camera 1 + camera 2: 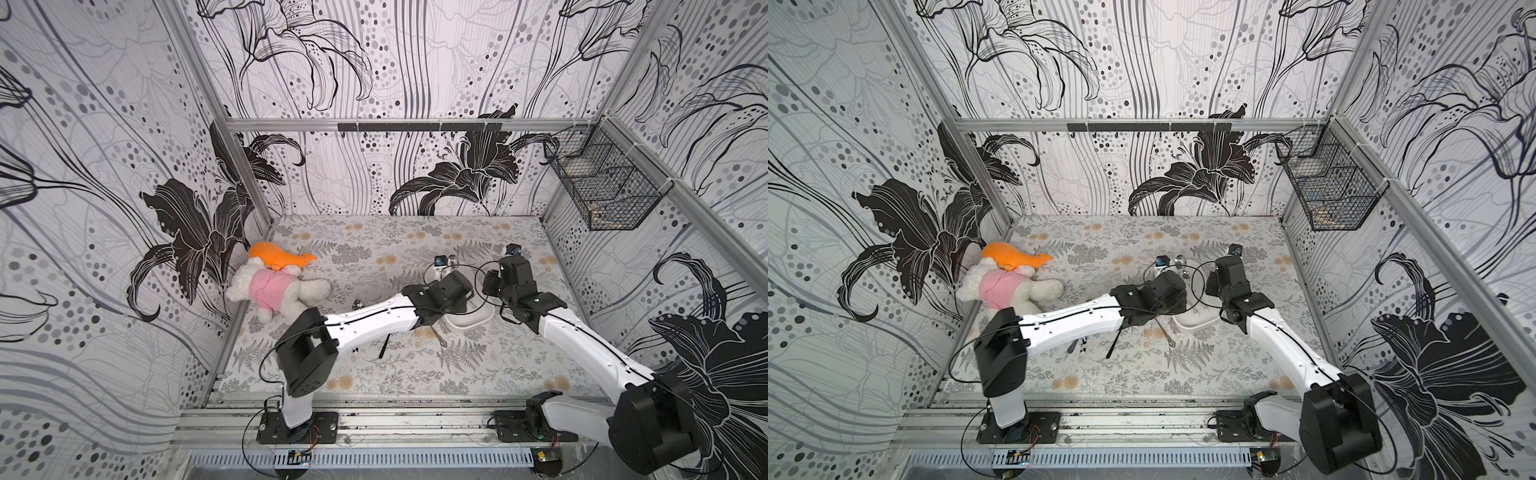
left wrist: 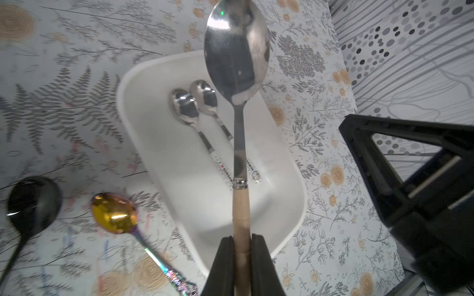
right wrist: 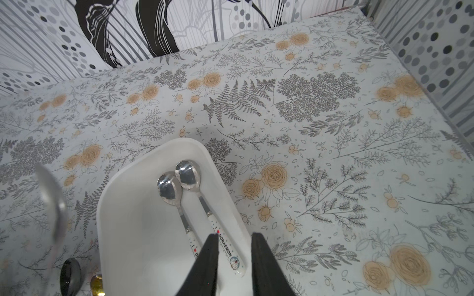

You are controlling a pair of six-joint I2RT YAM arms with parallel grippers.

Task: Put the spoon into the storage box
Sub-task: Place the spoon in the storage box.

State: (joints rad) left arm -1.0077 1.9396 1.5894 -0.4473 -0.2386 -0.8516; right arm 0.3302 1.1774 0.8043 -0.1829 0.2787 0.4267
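Above storage box [image 2: 159,153], left hand [image 2: 242,239] gripping spoon [image 2: 237,51] (handle end hidden), right hand [image 3: 234,238] parted.
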